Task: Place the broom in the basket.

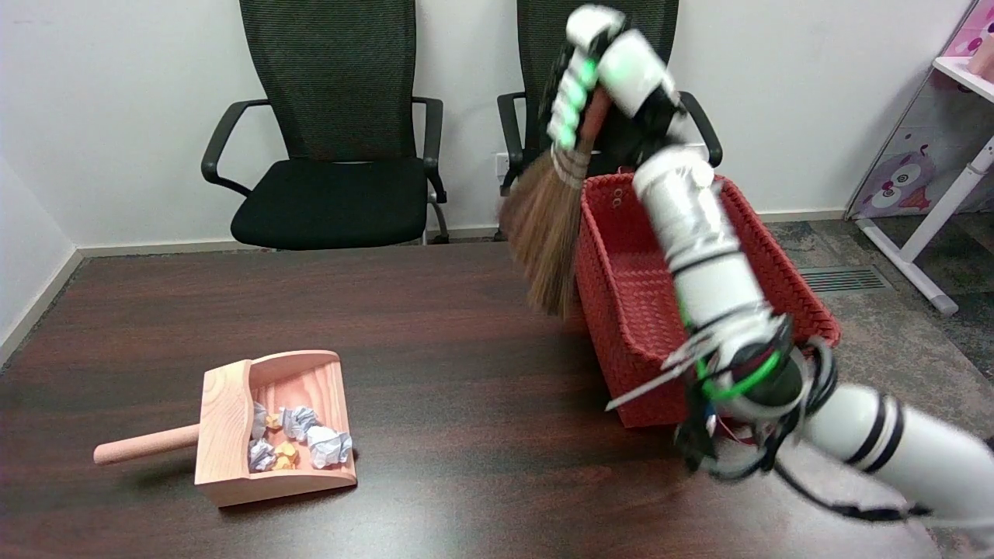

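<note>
Toward seven o'clock on the dark table [435, 326], a wooden dustpan [272, 427] holding crumpled paper balls [299, 444], well apart from everything else; at twelve o'clock beyond the far edge, two black office chairs [334, 132]; at three o'clock, a red woven basket [784, 279] at the table's right end, its near left wall standing between the bristles and the inside. At about one o'clock, raised in the air, right hand [602, 85] with fingers [571, 105] wrapped closed around the handle of the broom [547, 229]. Bristles hanging down just outside the basket's left wall, clear of the tabletop, blurred.
</note>
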Robot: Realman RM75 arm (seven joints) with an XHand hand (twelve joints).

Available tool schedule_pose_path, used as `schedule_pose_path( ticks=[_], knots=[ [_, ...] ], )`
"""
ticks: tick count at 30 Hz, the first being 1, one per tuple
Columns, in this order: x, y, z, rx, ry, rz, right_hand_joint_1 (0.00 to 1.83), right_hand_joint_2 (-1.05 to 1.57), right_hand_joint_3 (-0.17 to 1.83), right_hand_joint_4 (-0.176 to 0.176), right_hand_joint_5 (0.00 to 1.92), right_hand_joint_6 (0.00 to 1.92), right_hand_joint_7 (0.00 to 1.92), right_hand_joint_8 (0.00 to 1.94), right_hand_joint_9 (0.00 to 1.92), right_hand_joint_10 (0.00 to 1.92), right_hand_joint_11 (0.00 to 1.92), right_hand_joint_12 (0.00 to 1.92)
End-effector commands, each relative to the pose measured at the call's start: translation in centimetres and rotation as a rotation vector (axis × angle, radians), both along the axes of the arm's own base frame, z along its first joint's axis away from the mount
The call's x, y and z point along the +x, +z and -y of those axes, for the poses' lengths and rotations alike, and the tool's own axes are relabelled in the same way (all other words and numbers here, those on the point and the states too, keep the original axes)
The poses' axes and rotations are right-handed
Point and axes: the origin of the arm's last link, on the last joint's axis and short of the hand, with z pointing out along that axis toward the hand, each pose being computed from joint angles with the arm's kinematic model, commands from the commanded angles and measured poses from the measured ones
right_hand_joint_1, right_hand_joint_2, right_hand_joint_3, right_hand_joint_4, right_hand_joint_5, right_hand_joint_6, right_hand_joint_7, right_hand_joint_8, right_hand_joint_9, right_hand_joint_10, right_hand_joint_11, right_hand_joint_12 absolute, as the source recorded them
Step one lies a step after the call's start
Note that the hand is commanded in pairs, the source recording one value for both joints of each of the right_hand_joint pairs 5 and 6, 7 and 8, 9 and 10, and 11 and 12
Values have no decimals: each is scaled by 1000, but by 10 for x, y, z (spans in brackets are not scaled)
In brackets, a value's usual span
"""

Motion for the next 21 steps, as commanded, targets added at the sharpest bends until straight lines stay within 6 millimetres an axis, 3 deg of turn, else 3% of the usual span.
schedule_pose_path(
  ticks=[1, 5, 9, 11, 16, 21],
  knots=[
    [194, 74, 1, 200, 152, 11, 771, 1509, 1833, 30, 1920, 1920, 1920, 1920, 1920, 1920, 1920, 1920],
    [186, 111, -3, 40, 119, -38, 783, 1504, 1833, 27, 1920, 1920, 1920, 1920, 1920, 1920, 1920, 1920],
    [147, 139, -9, -123, 39, -104, 800, 1494, 1830, 24, 1920, 1920, 1920, 1920, 1920, 1920, 1920, 1920],
    [118, 148, -12, -186, -9, -132, 813, 1487, 1813, 22, 1920, 1920, 1920, 1920, 1920, 1920, 1920, 1920],
    [64, 158, -25, -283, -75, -229, 845, 1450, 1820, 15, 1920, 1920, 1920, 1920, 1920, 1920, 1920, 1920],
    [20, 145, -29, -319, -51, -311, 866, 1371, 1833, 9, 1920, 1920, 1920, 1920, 1920, 1920, 1920, 1920]
  ],
)
